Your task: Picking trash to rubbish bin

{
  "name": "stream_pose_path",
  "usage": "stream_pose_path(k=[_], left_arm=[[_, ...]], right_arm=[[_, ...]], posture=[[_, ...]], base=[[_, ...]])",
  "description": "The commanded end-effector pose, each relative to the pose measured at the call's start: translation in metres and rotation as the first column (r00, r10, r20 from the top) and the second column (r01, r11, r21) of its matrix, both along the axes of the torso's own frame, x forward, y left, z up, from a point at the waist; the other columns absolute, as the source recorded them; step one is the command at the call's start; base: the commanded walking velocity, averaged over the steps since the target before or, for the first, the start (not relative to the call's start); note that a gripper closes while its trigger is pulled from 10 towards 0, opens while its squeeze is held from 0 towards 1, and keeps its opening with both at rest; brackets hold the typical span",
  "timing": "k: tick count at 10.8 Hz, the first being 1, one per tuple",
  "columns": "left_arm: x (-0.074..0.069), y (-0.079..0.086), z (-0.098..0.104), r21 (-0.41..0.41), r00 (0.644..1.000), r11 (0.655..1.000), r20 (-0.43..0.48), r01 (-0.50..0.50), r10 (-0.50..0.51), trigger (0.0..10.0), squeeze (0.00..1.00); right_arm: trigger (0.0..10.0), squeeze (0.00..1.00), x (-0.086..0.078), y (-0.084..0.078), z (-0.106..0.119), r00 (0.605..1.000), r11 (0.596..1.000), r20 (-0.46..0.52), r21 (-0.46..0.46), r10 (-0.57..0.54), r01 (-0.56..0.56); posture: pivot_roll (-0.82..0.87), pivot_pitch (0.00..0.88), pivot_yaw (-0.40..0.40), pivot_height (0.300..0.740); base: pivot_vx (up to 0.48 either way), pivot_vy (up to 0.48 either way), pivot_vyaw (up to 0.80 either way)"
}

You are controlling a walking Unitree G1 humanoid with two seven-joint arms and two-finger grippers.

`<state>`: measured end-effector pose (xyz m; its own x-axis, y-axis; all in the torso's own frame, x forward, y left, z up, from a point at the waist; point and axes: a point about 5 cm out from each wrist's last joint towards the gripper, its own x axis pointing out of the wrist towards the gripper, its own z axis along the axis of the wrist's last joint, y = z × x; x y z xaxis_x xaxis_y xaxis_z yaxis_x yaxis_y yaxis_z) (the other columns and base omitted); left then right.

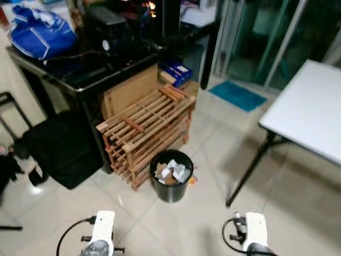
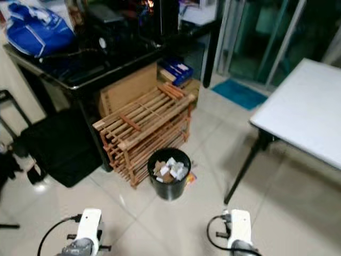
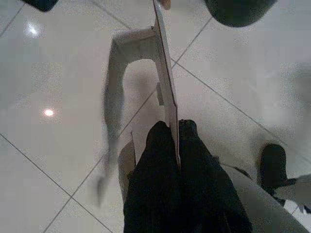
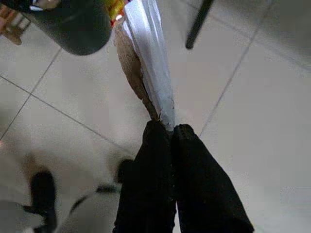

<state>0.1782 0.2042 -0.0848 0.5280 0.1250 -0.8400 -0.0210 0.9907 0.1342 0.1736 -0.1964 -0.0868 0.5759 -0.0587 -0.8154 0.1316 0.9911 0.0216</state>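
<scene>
Above tiles, tool (image 3: 173, 127) gripping card (image 3: 164, 73).

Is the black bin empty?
No, the black rubbish bin beside the wooden rack already has crumpled paper scraps inside it.

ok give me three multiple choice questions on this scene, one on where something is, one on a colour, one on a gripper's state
1. Where does the rubbish bin stand?
A. on the white table
B. on the floor beside the wooden rack
C. under the black desk

2. What colour is the bag on the black desk?
A. blue
B. red
C. green

3. What is the left gripper doing?
A. open over the bin
B. shut on nothing
C. shut on a flat piece of cardboard

Answers: B, the bin sits on the tiles against the rack's front corner; A, the bag is plainly blue; C, the cardboard runs out from between the closed fingers.
</scene>
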Motion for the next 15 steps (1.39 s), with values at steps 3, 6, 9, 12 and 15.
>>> stream_pose_path(k=[3,6,9,12,15], left_arm=[[0.0004,0.0094,0.0020,0.020,1.000,1.000,0.006,-0.018,0.018,10.0,0.00],[-0.0008,0.0096,0.0014,0.019,1.000,1.000,0.004,-0.021,0.021,10.0,0.00],[-0.0025,0.0082,0.0004,0.015,1.000,1.000,-0.001,-0.018,0.018,10.0,0.00],[-0.0036,0.0086,0.0000,0.016,1.000,1.000,-0.004,-0.018,0.018,10.0,0.00],[-0.0030,0.0086,0.0003,0.015,1.000,1.000,-0.001,-0.019,0.019,10.0,0.00]], right_arm=[[10.0,0.00,0.0064,0.0079,0.0018,1.000,1.000,0.015,0.013,0.013,-0.013],[10.0,0.00,0.0042,0.0095,0.0005,1.000,0.999,0.007,0.041,-0.003,0.003],[10.0,0.00,0.0028,0.0112,-0.0005,0.999,0.999,-0.007,0.018,0.034,-0.034],[10.0,0.00,0.0031,0.0103,-0.0004,0.999,0.999,-0.015,0.004,0.038,-0.038],[10.0,0.00,0.0033,0.0110,-0.0004,0.999,0.999,-0.016,0.002,0.043,-0.043]], posture=[[0.02,0.002,-0.037,0.740],[0.02,0.009,-0.038,0.740],[0.02,0.013,-0.040,0.740],[0.02,0.013,-0.040,0.740],[0.02,0.012,-0.039,0.740]], base=[[0.358,0.000,0.00],[0.359,0.000,-0.18],[0.358,0.000,-0.53],[0.358,0.000,0.00],[0.358,0.000,0.00]])
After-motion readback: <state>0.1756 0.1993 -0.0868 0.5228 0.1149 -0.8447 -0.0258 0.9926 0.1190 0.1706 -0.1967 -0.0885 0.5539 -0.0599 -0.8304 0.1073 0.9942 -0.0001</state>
